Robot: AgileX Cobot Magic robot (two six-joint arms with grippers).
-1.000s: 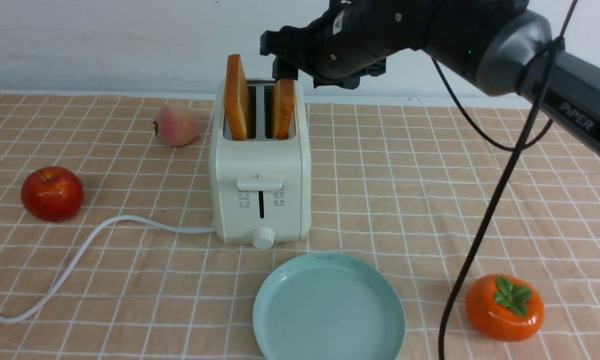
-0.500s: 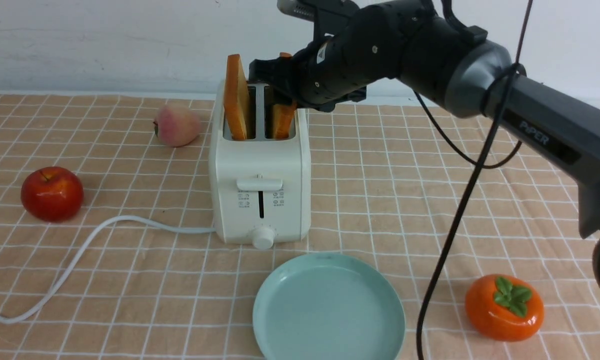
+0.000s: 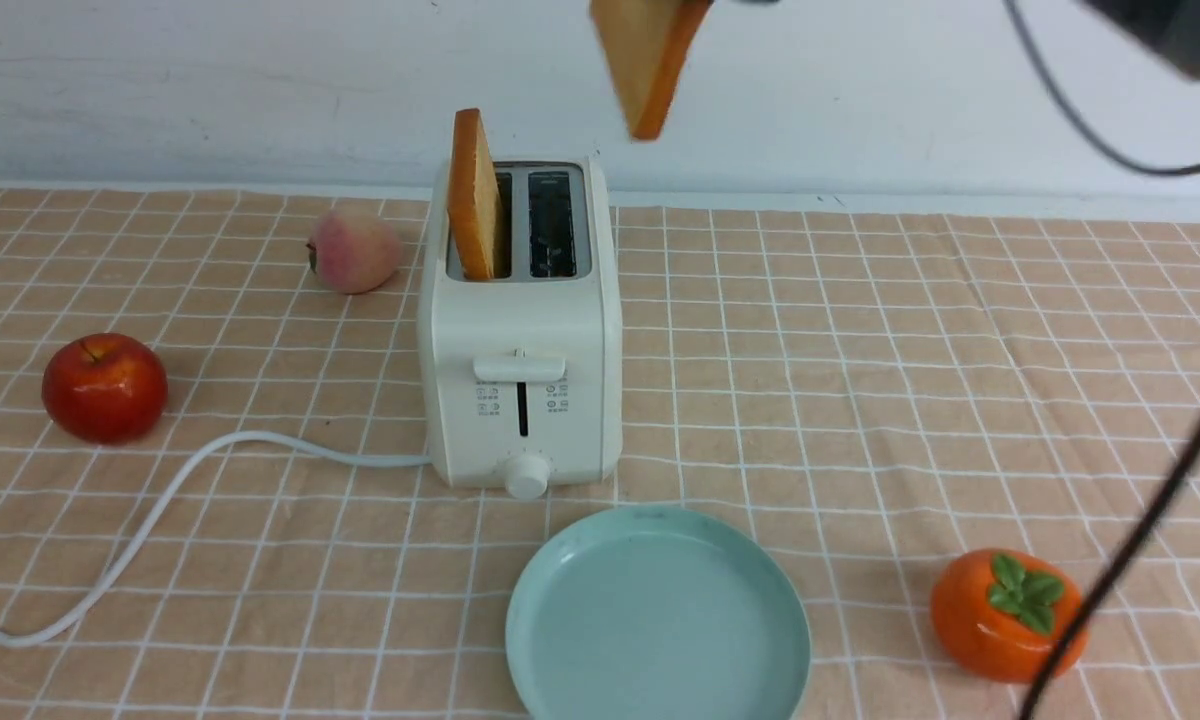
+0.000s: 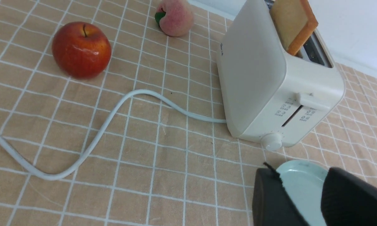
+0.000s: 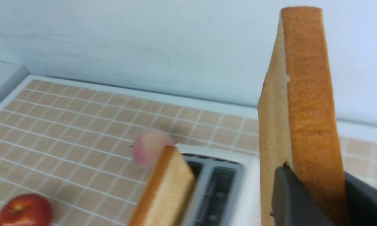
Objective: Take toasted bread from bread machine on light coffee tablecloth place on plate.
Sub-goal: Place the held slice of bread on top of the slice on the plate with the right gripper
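Mint-green plate [image 3: 660, 620] at the tablecloth's [image 3: 860, 350] near edge, left gripper [image 4: 301, 191] open-fingered near it; mid-cloth, the bread machine [image 3: 520, 340] holds one slice [image 3: 475, 195]; right gripper [image 5: 314, 191] clamps the lifted slice [image 3: 650, 60] high above

The light coffee tablecloth [image 3: 860, 380] is peach-tan, crossed by a grid of thin white lines. The bread machine [image 3: 520, 340] is cream-white, with small grey printed icons, a dark slit under its lever and grey-black slots; its cord [image 3: 160, 510] is white. The toast in the slot [image 3: 475, 195] and the lifted toast [image 3: 650, 60] both have golden-tan faces and darker orange-brown crusts. The plate [image 3: 660, 630] is plain pale mint-green. The apple [image 3: 105, 387] is glossy red with yellowish flecks. The peach [image 3: 354, 250] is pink fading to pale yellow. The persimmon [image 3: 1008, 615] is bright orange with a green leafy cap. The wall [image 3: 210, 90] is white. The right fingers [image 5: 297, 204] are dark grey — the left fingers [image 4: 271, 201] black.
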